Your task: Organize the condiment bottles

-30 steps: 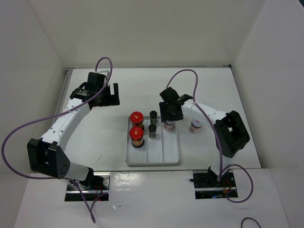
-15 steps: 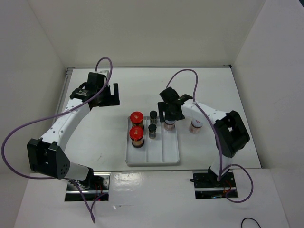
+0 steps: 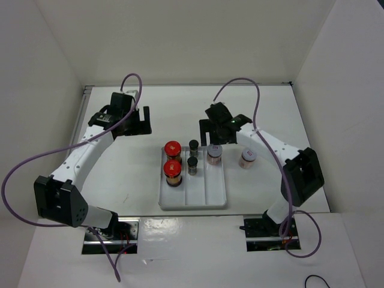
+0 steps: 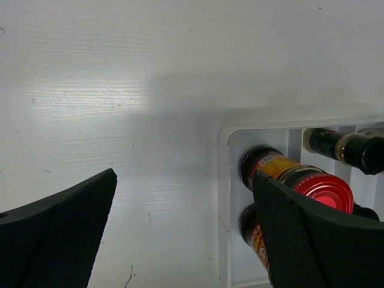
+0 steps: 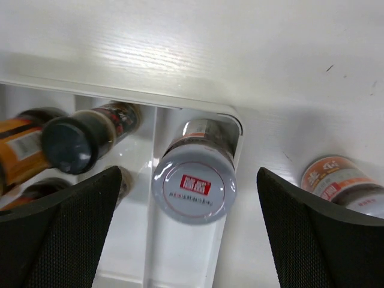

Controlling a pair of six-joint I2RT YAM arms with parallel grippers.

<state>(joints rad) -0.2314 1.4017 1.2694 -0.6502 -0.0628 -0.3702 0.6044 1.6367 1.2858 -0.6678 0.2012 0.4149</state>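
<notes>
A white three-section tray [image 3: 192, 206] holds two red-capped bottles [image 3: 173, 147] in its left section and two dark black-capped ones [image 3: 193, 162] in the middle. One pinkish pale-lidded bottle [image 3: 214, 153] stands upright at the far end of the right section. A second pinkish bottle [image 3: 248, 158] stands on the table right of the tray. My right gripper [image 3: 211, 133] hovers open just above and behind the pinkish bottle [image 5: 194, 186], its fingers [image 5: 66, 228] apart from it on both sides. My left gripper [image 3: 138, 120] is open and holds nothing, left of the tray [image 4: 223, 180], with the red-capped bottles [image 4: 312, 183] beside its right finger.
White walls close in the table at the back and on both sides. Purple cables arch over both arms. The near halves of the tray's middle and right sections hold nothing.
My right gripper has opened, let go of the pinkish bottle in the tray's right section, and drawn up and back from it. The left arm has not moved.
</notes>
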